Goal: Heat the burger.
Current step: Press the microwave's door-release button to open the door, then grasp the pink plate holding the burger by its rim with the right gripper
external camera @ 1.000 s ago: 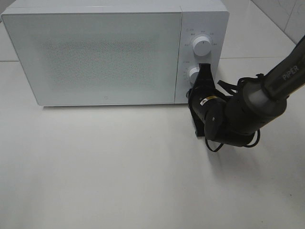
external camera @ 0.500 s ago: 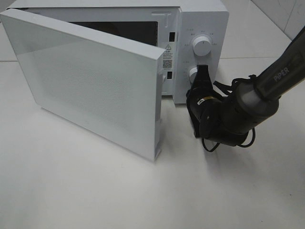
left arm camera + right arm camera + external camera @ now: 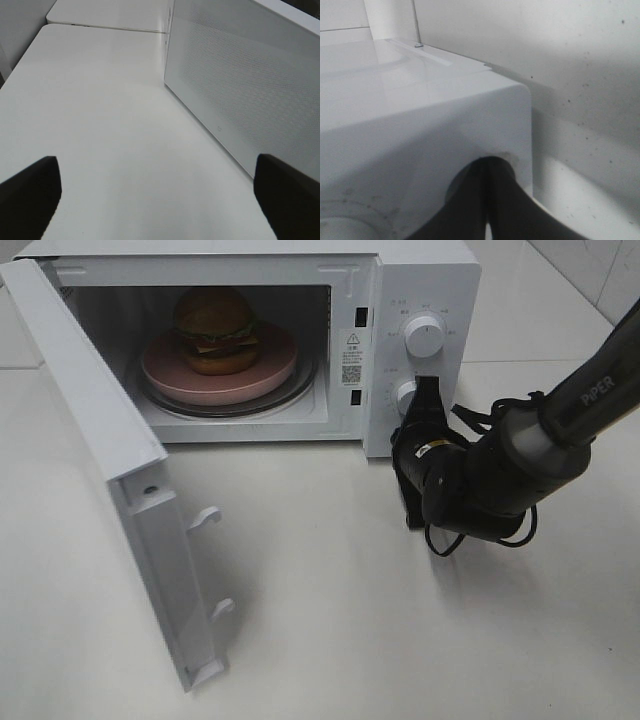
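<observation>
- right gripper point(image 3: 428, 390) pinched shut by the lower knob point(image 3: 404, 396), left gripper point(image 3: 159, 194) spread, empty
- door point(image 3: 115, 475) wide open, so burger point(image 3: 213, 328) won't heat; sloppy shove could slide the microwave point(image 3: 425, 275)

burger point(image 3: 214, 330), upright, on pink plate point(image 3: 175, 375), inside microwave point(image 3: 420, 270)

1 burger point(image 3: 213, 328), 1 plate point(image 3: 170, 381), 1 mwave point(image 3: 425, 275), 2 knobs point(image 3: 424, 337)

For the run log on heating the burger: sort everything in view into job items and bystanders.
Job: burger, pink plate under it, microwave, its open door, lower knob, right gripper shut at that knob.
Bystanders: table, upper knob, left gripper, open, facing the door's outside.
</observation>
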Motion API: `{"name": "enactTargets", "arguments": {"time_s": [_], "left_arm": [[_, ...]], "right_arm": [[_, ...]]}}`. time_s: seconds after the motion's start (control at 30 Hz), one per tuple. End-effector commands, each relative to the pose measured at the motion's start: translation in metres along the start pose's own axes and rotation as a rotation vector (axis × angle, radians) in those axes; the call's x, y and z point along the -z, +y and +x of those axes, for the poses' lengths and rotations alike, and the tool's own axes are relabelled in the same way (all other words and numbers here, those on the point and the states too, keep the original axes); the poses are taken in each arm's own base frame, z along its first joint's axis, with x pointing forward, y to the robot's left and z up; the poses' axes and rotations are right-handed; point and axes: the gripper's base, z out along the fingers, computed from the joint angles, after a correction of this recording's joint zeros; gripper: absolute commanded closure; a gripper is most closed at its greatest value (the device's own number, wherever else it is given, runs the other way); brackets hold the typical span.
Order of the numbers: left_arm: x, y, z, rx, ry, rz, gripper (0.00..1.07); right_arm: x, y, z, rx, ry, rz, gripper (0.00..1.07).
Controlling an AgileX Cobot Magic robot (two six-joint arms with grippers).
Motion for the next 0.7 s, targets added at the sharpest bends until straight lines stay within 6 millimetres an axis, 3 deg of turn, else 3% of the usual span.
{"name": "enactTargets", "arguments": {"time_s": [0.03,0.4,0.7], "left_arm": [[0.002,0.000,0.002,0.003,-0.023,0.001,0.07],[0.002,0.000,0.002,0.003,-0.023,0.001,0.07],[0.002,0.000,0.002,0.003,-0.023,0.001,0.07]], "right_arm": [[0.001,0.034,-0.009,-0.028,-0.017,-0.167,1.07],[0.026,0.016,-0.007,0.028,0.083,0.037,1.07],[0.060,0.011,-0.014,0.197,0.181,0.140,1.07]]}}
